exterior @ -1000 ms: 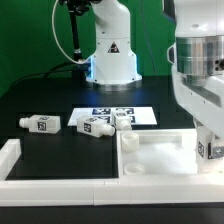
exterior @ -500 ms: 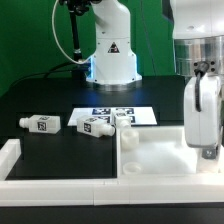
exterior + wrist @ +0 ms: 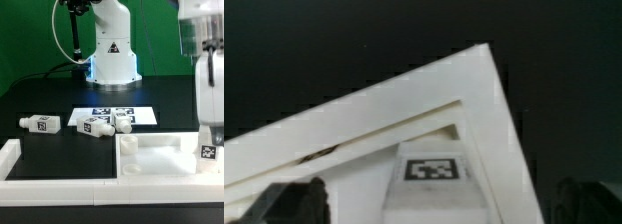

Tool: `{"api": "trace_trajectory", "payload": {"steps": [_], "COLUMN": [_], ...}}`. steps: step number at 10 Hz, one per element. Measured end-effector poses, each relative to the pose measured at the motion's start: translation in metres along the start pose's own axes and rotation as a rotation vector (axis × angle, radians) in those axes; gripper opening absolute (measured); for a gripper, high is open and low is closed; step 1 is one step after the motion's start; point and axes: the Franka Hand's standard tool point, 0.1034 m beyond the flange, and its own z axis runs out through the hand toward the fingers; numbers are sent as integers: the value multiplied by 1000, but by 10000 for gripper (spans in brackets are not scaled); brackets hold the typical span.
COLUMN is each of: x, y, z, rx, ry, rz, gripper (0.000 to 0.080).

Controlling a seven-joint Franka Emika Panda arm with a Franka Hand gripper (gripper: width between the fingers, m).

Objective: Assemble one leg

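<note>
One white leg with a black-and-white tag stands upright at the right front corner of the large white rimmed panel. My gripper hangs right over it. In the wrist view the leg lies between my two dark fingers, with a gap on each side, so the gripper is open around it. The panel's corner shows behind the leg. Three more legs lie on the black table: one at the exterior view's left and two side by side.
The marker board lies behind the two middle legs. A white L-shaped rim runs along the table's front left. The white robot base stands at the back with a black cable beside it.
The arm's wrist has shifted toward the exterior view's right and turned. The upright leg at the panel corner has stayed almost in place. The other legs have not moved.
</note>
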Motion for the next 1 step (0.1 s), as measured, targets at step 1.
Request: {"api": "trace_trajectory", "payload": {"steps": [1], "x": [1], "y": [0], "z": [3], "rx": [1], "ry": [3], "rz": [0], "gripper": [649]}}
